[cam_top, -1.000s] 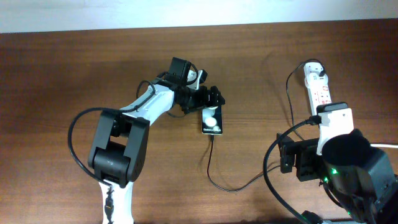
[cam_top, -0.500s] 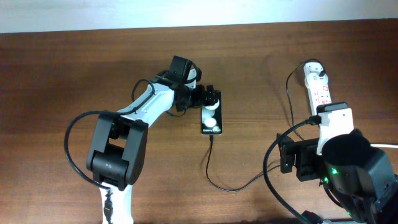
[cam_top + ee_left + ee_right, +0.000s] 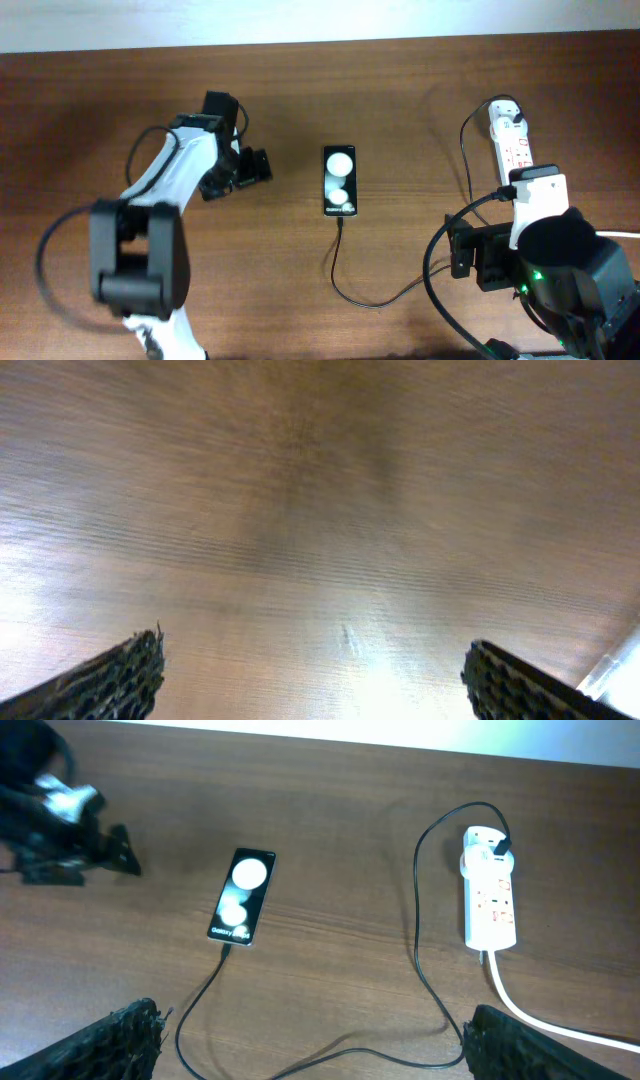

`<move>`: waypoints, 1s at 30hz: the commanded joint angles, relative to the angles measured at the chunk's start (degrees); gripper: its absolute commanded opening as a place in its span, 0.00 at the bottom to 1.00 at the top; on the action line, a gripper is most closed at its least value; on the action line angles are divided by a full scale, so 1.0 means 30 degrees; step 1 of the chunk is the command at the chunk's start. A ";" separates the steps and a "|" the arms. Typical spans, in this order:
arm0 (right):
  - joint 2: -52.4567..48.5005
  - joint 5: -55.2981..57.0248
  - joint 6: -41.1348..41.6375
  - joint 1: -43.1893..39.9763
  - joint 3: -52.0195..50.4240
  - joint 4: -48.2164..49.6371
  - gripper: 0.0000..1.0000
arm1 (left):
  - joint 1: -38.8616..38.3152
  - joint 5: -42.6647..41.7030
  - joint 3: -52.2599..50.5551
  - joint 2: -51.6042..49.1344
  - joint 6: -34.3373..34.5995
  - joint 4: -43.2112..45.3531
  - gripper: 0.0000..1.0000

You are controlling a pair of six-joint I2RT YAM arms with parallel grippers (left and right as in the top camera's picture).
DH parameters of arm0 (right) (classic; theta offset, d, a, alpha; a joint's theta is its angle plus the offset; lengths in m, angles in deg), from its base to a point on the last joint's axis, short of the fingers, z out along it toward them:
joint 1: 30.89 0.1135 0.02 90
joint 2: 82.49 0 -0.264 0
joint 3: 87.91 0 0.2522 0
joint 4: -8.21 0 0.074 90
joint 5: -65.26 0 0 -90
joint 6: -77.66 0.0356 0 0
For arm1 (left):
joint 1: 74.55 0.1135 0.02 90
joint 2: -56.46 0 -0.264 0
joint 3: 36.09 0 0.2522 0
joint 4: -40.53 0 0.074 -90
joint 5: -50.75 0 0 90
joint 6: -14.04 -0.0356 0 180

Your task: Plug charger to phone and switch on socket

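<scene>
Left jaws and right jaws gaped empty; open grainy worktop (image 3: 100, 90) surrounded the glossy rectangular phone (image 3: 340, 181), with the thin charger (image 3: 341, 223) at its lower edge.

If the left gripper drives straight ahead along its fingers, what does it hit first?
Probably the bare brown wooden tabletop; its wrist view shows only wood ahead. Overhead, the left gripper aims roughly down at the table left of the glossy black phone, though depth is unclear.

Brown wooden table (image 3: 400, 90) in front of me, three items lying flat on it.
Mid-table, the phone (image 3: 340, 181) lies face up. The charger (image 3: 334, 270) cable leaves the phone's near end, loops, then climbs to the socket (image 3: 510, 135), which lies well right of the phone.
</scene>
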 commanded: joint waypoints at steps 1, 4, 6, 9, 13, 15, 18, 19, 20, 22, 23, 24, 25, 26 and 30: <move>0.0000 0.0372 0.0036 -0.0029 0.0248 0.0000 0.99 | -0.0044 0.1049 0.0146 0.5311 -0.0328 -0.0525 0.99; 0.0000 0.0372 0.0036 -0.0029 0.0248 -0.0007 0.99 | -0.0044 0.2208 0.0146 0.9814 -0.0321 -0.1566 0.99; 0.0000 0.0372 0.0036 -0.0029 0.0248 0.0000 0.99 | -0.0051 0.2601 0.0036 1.2349 -0.0321 -0.2317 0.99; 0.0000 0.0372 0.0036 -0.0029 0.0248 0.0000 0.99 | -0.0080 0.3257 -0.0277 1.5788 -0.0321 -0.3082 0.99; 0.0000 0.0372 0.0036 -0.0029 0.0248 -0.0007 0.99 | -0.0073 0.4051 -0.0954 1.9671 -0.0313 -0.4495 0.99; 0.0000 0.0372 0.0036 -0.0029 0.0248 0.0000 0.99 | -0.0073 0.4044 -0.0954 2.0589 -0.0313 -0.5872 0.99; 0.0000 0.0372 0.0036 -0.0029 0.0248 0.0000 0.99 | -0.0073 0.4044 -0.0954 2.0793 -0.0313 -0.7628 0.99; 0.0000 0.0372 0.0036 -0.0029 0.0248 -0.0007 0.99 | -0.0073 0.4044 -0.0954 2.0793 -0.0313 -0.8422 0.99; 0.0000 0.0372 0.0036 -0.0029 0.0248 0.0000 0.99 | -0.0073 0.4044 -0.0954 2.0793 -0.0313 -0.9034 0.99; 0.0000 0.0372 0.0036 -0.0029 0.0248 0.0000 0.99 | -0.0073 0.4044 -0.0954 2.0852 -0.0313 -0.9938 0.99; 0.0000 0.0372 0.0036 -0.0029 0.0248 0.0000 0.99 | -0.0073 0.4044 -0.0954 2.0866 -0.0313 -1.0251 0.99; 0.0000 0.0372 0.0036 -0.0029 0.0248 0.0000 0.99 | -0.0073 0.4044 -0.0954 2.0873 -0.0313 -1.0484 0.99; 0.0000 0.0372 0.0036 -0.0029 0.0248 0.0000 0.99 | -0.0058 0.4044 -0.0954 2.0946 -0.0313 -1.0499 0.99; 0.0000 0.0372 0.0036 -0.0029 0.0248 0.0000 0.99 | -0.0058 0.4044 -0.0954 2.1260 -0.0313 -1.0499 0.99; 0.0000 0.0372 0.0036 -0.0029 0.0248 0.0000 0.99 | -0.0058 0.4044 -0.0954 2.4079 -0.0313 -1.0506 0.99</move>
